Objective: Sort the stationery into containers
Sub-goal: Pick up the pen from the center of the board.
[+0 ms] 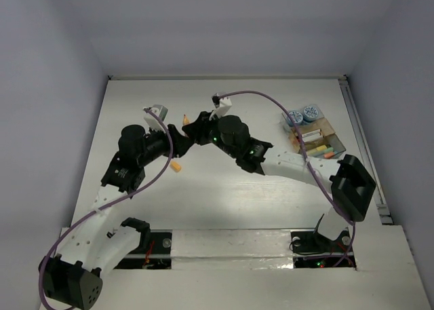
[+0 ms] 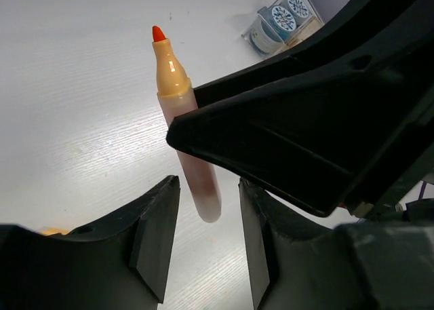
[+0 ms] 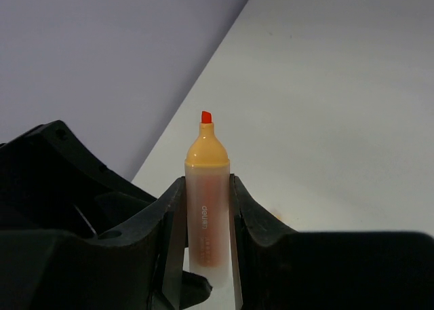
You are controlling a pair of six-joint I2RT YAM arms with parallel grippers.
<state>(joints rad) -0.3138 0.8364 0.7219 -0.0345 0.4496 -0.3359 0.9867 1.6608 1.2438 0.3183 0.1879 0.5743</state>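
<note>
An uncapped orange marker [image 3: 207, 201] with a clear barrel stands upright in my right gripper [image 3: 207, 181], which is shut on its barrel. In the left wrist view the same marker [image 2: 182, 113] hangs tip-up from the right gripper's black fingers [image 2: 291, 120]. Its rounded lower end sits between the jaws of my left gripper [image 2: 208, 184], which is open, with a gap on both sides. From above, the two grippers meet left of the table's centre [image 1: 184, 128]. The clear container [image 1: 333, 139] sits at the right and holds coloured sticks and blue-and-white rolls [image 1: 302, 114].
A small orange piece [image 1: 176, 167] lies on the white table just below the left gripper. A rail [image 1: 358, 130] runs along the table's right edge beside the container. Plain walls close in the back and both sides.
</note>
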